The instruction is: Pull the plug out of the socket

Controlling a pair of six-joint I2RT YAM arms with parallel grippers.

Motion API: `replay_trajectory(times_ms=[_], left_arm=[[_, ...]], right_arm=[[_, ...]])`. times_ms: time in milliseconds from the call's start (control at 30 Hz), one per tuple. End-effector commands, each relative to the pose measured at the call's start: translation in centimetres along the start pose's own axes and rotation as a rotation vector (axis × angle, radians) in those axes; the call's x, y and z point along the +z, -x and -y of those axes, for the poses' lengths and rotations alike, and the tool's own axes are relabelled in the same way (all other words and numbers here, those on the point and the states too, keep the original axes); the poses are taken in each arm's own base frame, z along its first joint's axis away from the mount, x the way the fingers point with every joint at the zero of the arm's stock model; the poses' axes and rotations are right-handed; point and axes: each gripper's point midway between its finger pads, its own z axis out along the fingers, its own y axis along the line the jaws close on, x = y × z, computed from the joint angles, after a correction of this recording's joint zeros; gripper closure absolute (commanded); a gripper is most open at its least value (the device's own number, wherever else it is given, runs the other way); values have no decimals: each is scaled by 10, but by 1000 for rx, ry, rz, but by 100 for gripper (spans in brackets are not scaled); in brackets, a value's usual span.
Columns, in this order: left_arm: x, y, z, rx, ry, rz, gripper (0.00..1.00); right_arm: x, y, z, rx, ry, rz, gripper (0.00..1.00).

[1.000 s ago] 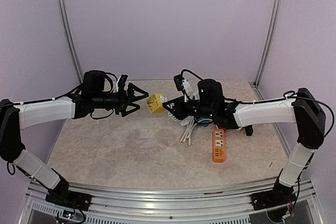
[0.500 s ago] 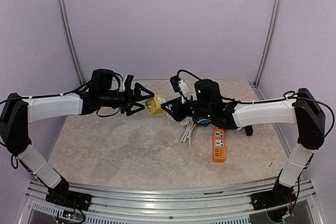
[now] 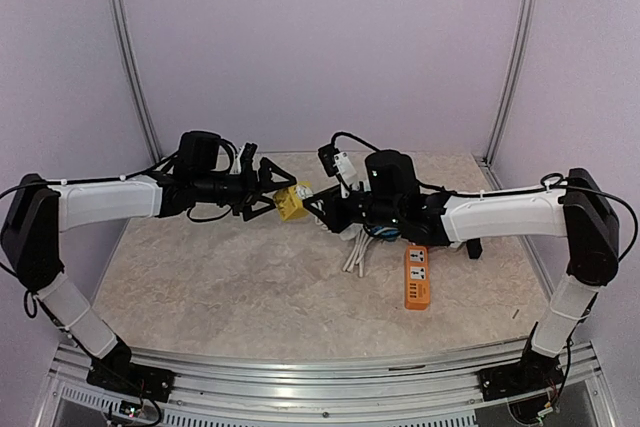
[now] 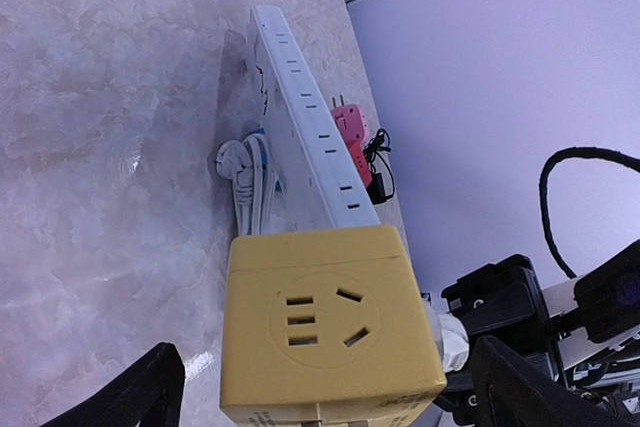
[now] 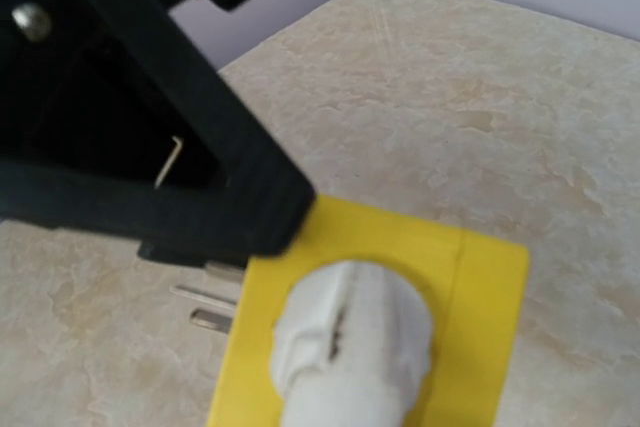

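A yellow cube socket (image 3: pixel 292 201) hangs above the table, between the two arms. The white plug (image 5: pixel 350 342) sits in the cube's right-hand face, and my right gripper (image 3: pixel 320 207) is shut on it. In the right wrist view the yellow socket (image 5: pixel 480 292) fills the lower frame, and metal prongs stick out of its left side. My left gripper (image 3: pixel 271 190) is open, and its black fingers (image 4: pixel 135 397) flank the socket (image 4: pixel 330 327) without touching it. The plug (image 4: pixel 450 339) shows just behind the cube's right edge.
A long white power strip (image 4: pixel 300 117) lies on the marble table with a coiled white cable (image 4: pixel 245 172) and a pink adapter (image 4: pixel 352 132) beside it. An orange power strip (image 3: pixel 417 277) lies at front right, with loose white cables (image 3: pixel 355 247) left of it.
My left arm has reached right, so its open fingers now sit on either side of the yellow socket. The right arm has shifted slightly left with the plug and socket.
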Motion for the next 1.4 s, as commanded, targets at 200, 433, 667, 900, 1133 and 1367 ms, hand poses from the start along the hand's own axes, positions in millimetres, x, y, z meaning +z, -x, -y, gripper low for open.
replay_trajectory(times_ms=[200,433,667,900,1133,1367], left_arm=[[9,3,1,7,3,2,15],[10,5,0,5,-1,-1,29],[9,7,-1,-5,3,6,20],[9,7,-3,-16,-3,21,30],[11,5,-1,-18,-18,7,41],[15,-1,-1,-3,-25,-23,43]], right_arm=[[-10,43,-23,-46,33,100,100],[-10,41,-24,-55,22,90,100],[-8,38,-25,-59,20,84,100],[-7,37,-24,-58,14,83,100],[-7,35,-21,-48,-2,79,100],[-5,36,-19,-16,-11,75,100]])
